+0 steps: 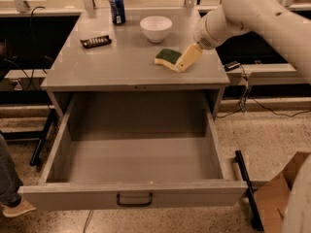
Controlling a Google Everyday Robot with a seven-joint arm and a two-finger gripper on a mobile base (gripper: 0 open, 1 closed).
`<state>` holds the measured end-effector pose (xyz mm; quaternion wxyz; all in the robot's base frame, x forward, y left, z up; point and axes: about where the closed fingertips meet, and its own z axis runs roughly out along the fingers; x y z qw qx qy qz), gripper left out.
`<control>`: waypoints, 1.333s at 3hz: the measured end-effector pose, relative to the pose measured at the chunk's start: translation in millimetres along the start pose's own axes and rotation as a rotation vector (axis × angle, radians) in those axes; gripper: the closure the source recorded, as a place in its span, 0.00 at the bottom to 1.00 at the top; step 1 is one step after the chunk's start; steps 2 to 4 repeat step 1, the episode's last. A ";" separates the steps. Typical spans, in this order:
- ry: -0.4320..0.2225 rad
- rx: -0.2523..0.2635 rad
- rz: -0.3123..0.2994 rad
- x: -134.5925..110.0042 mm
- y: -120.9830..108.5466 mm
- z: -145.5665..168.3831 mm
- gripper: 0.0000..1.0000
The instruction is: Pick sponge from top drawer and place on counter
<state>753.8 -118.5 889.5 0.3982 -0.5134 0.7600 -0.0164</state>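
Largest in view: the top drawer, pulled fully out below the cabinet, grey floor bare, nothing of the task inside. Above it the tabletop, smooth and grey, carrying everything else. Reaching in from the upper right, the pale arm, angled down toward the right-hand part of that surface. Toward the back, a white bowl. At the back edge, left of the bowl, a blue can. Further left and nearer, a dark snack bar, well apart from the work.

Then the sponge: green face up, yellow foam beneath, down on the tabletop just in front of the bowl and right of centre, left end flat, right end apparently raised a little. At that right end the gripper, fingers open above the foam edge.

Judged as the placing step, nearly done, with only withdrawal left. To do it well:

- Keep the fingers fully spread during the retreat, otherwise risking soft foam clinging and dragging along.
- Lift straight up and off to the right, not toward the back, to avoid clipping the bowl.
- Stay off the front edge too, to avoid nudging the sponge back into the open drawer.
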 end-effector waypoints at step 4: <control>0.054 0.048 0.003 2.5 5.8 -47.5 0.00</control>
